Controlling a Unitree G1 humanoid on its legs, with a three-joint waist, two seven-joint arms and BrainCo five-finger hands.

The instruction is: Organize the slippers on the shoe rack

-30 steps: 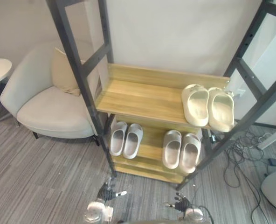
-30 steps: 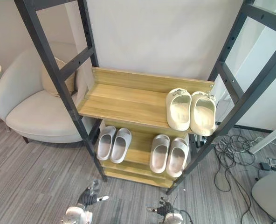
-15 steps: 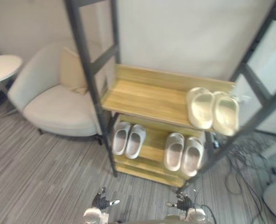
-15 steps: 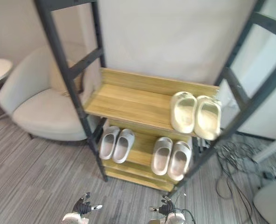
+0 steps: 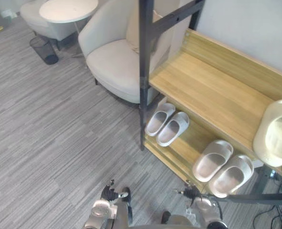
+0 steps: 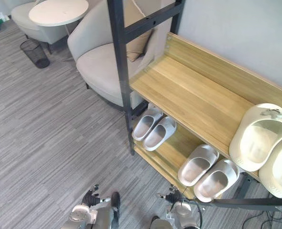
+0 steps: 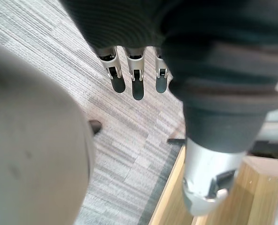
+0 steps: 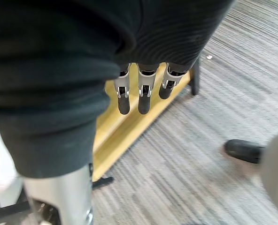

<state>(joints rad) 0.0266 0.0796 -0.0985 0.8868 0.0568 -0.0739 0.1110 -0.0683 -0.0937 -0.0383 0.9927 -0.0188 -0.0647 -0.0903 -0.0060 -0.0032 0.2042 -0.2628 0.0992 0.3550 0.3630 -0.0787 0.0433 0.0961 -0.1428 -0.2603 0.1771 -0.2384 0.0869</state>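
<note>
The shoe rack has a black frame [image 5: 145,71] and wooden shelves [image 5: 212,90]. One cream slipper pair [image 6: 257,138] lies on the upper shelf at its right end. On the lower shelf lie two pale grey pairs, one at the left [image 5: 167,125] and one at the right [image 5: 222,167]. My left hand [image 5: 113,193] hangs low over the carpet in front of the rack, its fingers [image 7: 138,82] straight and empty. My right hand [image 5: 191,193] hangs by the rack's lowest front edge, with its fingers [image 8: 143,96] also straight and holding nothing.
A light armchair [image 5: 115,52] with a beige cushion [image 6: 138,40] stands just left of the rack. Further left are a round white table [image 5: 67,9] and a black wire bin [image 5: 43,50]. Grey carpet [image 5: 50,133] stretches left of the rack.
The camera has swung left and down, so the rack now sits at the right of the picture. Slippers keep their places, but both hands have moved.
</note>
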